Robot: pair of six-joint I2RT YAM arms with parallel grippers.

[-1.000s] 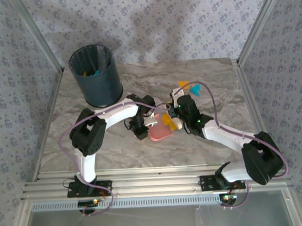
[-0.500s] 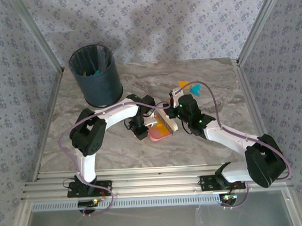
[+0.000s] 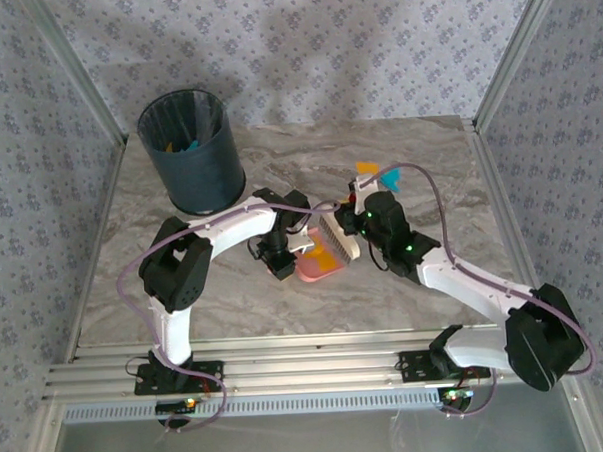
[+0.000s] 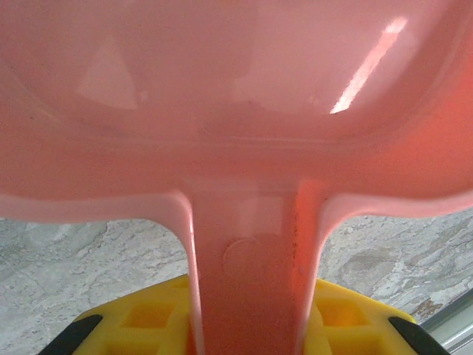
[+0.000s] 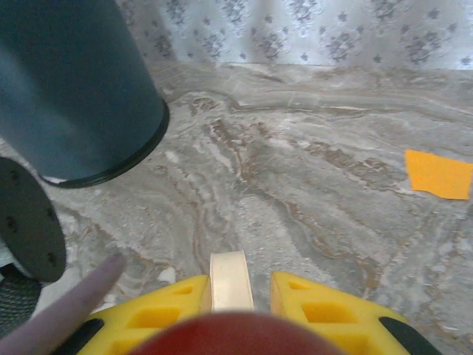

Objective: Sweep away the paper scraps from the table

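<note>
Pink plastic dustpan (image 3: 318, 268) sits on the grey-beige marbled desk (image 3: 184, 281) seen from above, my left fingers (image 3: 293, 260) clenched on its handle and my right fingers (image 3: 354, 227) grasping the cream bristle brush (image 3: 334, 237). Orange-yellow and teal-blue paper scraps (image 3: 377, 173) lie just beyond the brush; more sit in the dark round bin (image 3: 191, 151). I judge them feather-light, limp and flat to the stone: nothing to pinch, only to push with bristles.

Left wrist: glossy, stiff pan, its handle (image 4: 247, 296) wedged between my yellow ribbed pads.

Right wrist: the smooth cream brush handle stands between my yellow pads. One orange scrap (image 5: 439, 174) lies far right on the veined desk.
</note>
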